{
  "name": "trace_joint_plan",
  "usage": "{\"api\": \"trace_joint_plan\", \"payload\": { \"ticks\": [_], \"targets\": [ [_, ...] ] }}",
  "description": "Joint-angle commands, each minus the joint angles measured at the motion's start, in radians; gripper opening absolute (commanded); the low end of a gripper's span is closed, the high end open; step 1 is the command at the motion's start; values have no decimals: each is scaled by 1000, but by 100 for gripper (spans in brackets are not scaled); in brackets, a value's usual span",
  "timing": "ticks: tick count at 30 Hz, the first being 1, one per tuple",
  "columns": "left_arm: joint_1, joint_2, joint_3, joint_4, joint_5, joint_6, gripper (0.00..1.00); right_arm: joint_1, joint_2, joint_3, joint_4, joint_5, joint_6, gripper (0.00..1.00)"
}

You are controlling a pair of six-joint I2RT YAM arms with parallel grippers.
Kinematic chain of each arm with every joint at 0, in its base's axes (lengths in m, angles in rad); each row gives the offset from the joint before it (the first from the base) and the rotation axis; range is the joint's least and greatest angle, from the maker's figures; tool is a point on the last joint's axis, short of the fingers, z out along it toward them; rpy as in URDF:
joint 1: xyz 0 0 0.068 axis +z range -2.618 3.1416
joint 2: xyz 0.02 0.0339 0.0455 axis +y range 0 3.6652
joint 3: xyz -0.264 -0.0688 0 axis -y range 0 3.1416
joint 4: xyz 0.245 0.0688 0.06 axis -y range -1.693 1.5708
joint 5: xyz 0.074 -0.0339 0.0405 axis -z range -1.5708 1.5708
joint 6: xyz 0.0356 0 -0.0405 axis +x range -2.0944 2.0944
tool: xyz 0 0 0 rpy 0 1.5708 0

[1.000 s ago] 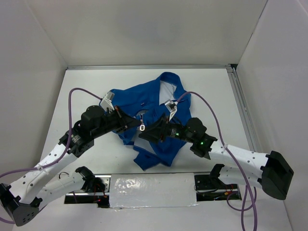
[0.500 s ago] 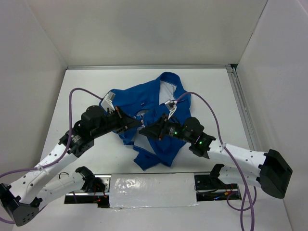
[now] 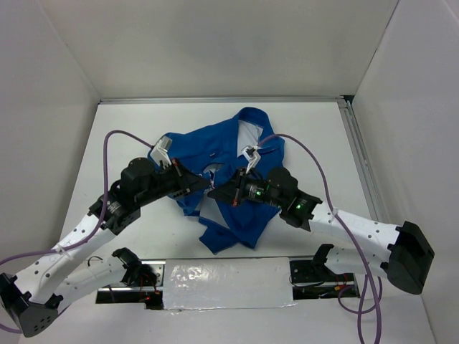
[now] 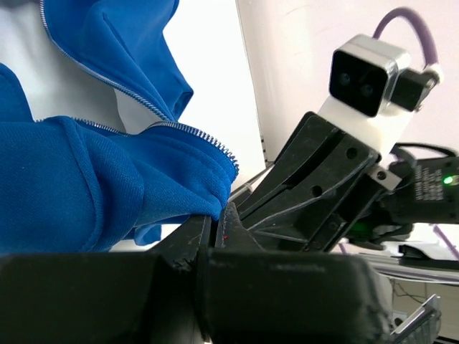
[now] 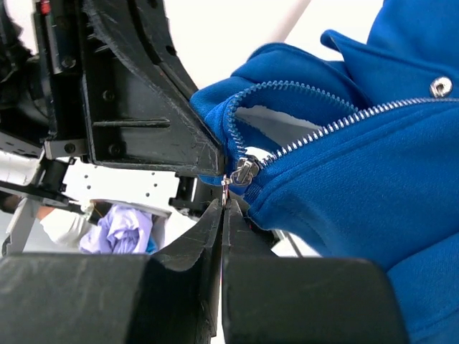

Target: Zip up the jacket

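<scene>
The blue jacket (image 3: 215,147) lies crumpled mid-table, its collar pointing away from the arms. My left gripper (image 3: 206,185) is shut on the jacket's lower front corner (image 4: 208,188), right beside the pale zipper teeth (image 4: 190,129). My right gripper (image 3: 214,193) faces it from the right, tip to tip. In the right wrist view, the right gripper (image 5: 223,204) is shut on the small metal pull tab (image 5: 225,183), which hangs from the zipper slider (image 5: 244,172) at the bottom of the jacket's (image 5: 358,193) two tooth rows. The left fingers (image 5: 143,122) sit just behind the slider.
A foil-covered plate (image 3: 226,283) lies between the arm bases at the near edge. A metal rail (image 3: 356,154) runs along the table's right side, and white walls close in three sides. A crumpled lilac cloth (image 5: 123,228) shows low in the right wrist view.
My right gripper was open and has closed on the zipper pull, which hung free between the two grippers a second ago. The right arm edged left toward the left gripper, which has not moved.
</scene>
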Motion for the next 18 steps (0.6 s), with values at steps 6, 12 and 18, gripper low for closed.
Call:
{"api": "trace_joint_plan", "payload": {
  "ticks": [6, 12, 18],
  "targets": [
    [-5, -2, -77, -11, 38, 102, 0, -84, -13, 175, -209, -160, 97, 0],
    [-5, 17, -75, -46, 41, 153, 0, -161, 64, 214, -204, -370, 154, 0],
    [-5, 5, -101, -29, 53, 183, 0, -161, 194, 332, -299, -556, 138, 0]
  ]
}}
